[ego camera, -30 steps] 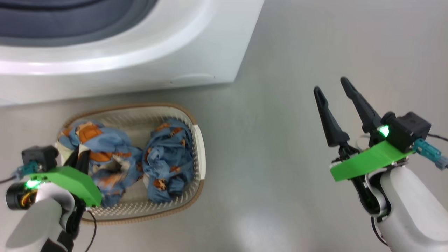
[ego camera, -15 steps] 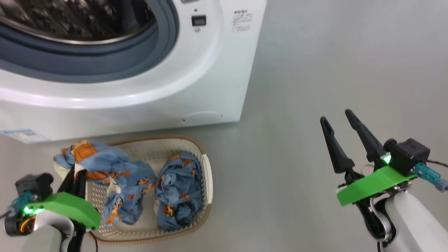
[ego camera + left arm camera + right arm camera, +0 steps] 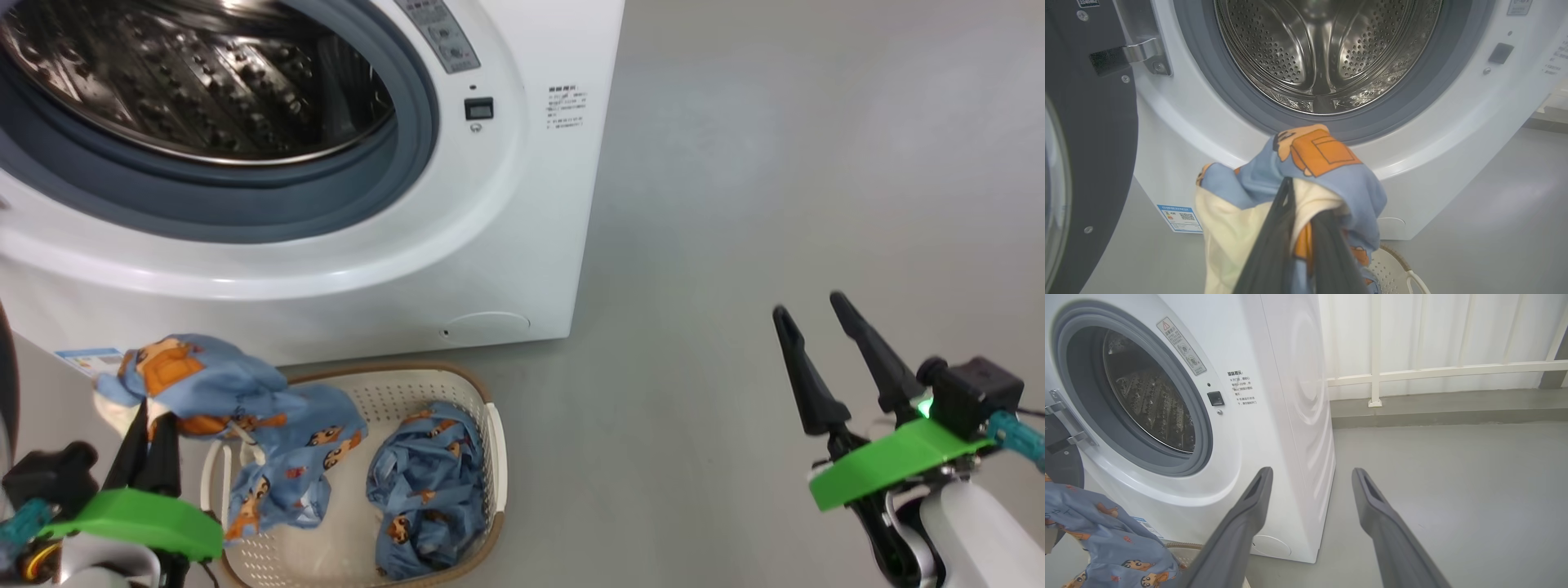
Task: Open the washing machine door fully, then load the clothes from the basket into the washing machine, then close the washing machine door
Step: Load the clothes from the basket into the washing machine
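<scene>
A: What is the left tool (image 3: 153, 420) doing?

B: It is clenched on one piece of the clothes (image 3: 220, 388), the light blue fabric with orange-brown cartoon children. This piece is raised above the left end of the basket (image 3: 461, 382). Its lower part hangs down into the basket.

A: And the other fabric?

B: A second bundle (image 3: 420, 506), crumpled, lies in the right half of the basket.

A: Where does the basket stand?

B: On the grey floor (image 3: 775, 163), just in front of the washing machine (image 3: 522, 204).

A: Is the machine open?

B: Yes. The washing machine door (image 3: 1094, 143) is swung out to the left side on its metal hinge (image 3: 1135, 51). The steel drum (image 3: 1327, 49) shows inside the grey gasket (image 3: 1241, 106). In the left wrist view the held fabric is in front of the white panel, just under the opening.

A: And the right tool (image 3: 808, 310)?

B: It is released. Its two dark fingers stand apart and grasp nothing. It is over bare floor, well apart from the basket, to the right of the machine.
</scene>
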Controlling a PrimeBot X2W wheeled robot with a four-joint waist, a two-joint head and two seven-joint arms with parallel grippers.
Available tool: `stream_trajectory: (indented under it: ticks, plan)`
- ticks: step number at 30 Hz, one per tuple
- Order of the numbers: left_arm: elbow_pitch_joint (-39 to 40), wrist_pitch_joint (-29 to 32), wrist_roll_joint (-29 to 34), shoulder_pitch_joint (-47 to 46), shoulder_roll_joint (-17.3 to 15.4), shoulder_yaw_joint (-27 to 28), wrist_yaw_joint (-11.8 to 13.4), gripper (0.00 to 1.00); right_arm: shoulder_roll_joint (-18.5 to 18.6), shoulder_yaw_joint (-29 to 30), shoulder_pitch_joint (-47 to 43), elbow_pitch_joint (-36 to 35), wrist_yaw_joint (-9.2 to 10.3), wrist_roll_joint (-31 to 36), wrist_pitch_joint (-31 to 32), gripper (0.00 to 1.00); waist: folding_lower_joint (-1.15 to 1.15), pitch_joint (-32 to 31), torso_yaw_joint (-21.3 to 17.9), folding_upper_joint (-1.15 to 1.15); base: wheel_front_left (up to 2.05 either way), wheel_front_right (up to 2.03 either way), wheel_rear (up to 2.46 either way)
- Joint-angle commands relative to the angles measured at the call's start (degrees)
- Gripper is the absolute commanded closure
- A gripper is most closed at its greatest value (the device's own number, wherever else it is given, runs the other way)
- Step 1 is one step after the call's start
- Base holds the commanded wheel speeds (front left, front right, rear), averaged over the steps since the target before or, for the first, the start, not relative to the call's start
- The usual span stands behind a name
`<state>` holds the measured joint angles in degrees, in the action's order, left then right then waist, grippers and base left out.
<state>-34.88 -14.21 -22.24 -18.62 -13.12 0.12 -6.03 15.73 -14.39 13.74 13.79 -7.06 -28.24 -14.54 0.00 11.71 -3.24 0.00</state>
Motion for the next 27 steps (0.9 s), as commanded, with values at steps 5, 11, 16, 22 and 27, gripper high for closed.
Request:
stream_trajectory:
  ticks: [5, 11, 16, 22, 27]
  plan:
    - [6.2, -0.8, 2.2, 3.5, -0.4, 5.6, -0.7, 1.00, 1.3, 0.1, -3.0, -1.2, -0.43, -0.3, -0.5, 0.00, 0.00, -2.2, 0.4, 0.00, 0.00, 0.00, 0.00]
    - [10.5, -0.8, 3.4, 6.6, 1.0, 8.2, -1.0, 1.00, 1.4, 0.7, -4.1, -1.3, -0.43, -0.3, -0.5, 0.00, 0.00, -3.0, 0.7, 0.00, 0.00, 0.00, 0.00]
    - [14.5, -0.8, 3.8, 9.2, 2.5, 10.1, -1.2, 1.00, 1.4, 1.1, -4.7, -1.4, -0.43, -0.3, -0.5, 0.00, 0.00, -3.4, 0.9, 0.00, 0.00, 0.00, 0.00]
    - [17.8, -0.8, 4.3, 11.8, 4.3, 11.7, -1.3, 1.00, 1.2, 1.3, -4.8, -1.5, -0.43, -0.3, -0.5, 0.00, 0.00, -3.5, 0.7, 0.00, 0.00, 0.00, 0.00]
    - [18.4, -0.8, 4.6, 12.7, 5.2, 12.3, -1.4, 1.00, 1.1, 1.5, -4.8, -1.6, -0.43, -0.2, -0.5, 0.00, 0.00, -3.4, 0.5, 0.00, 0.00, 0.00, 0.00]
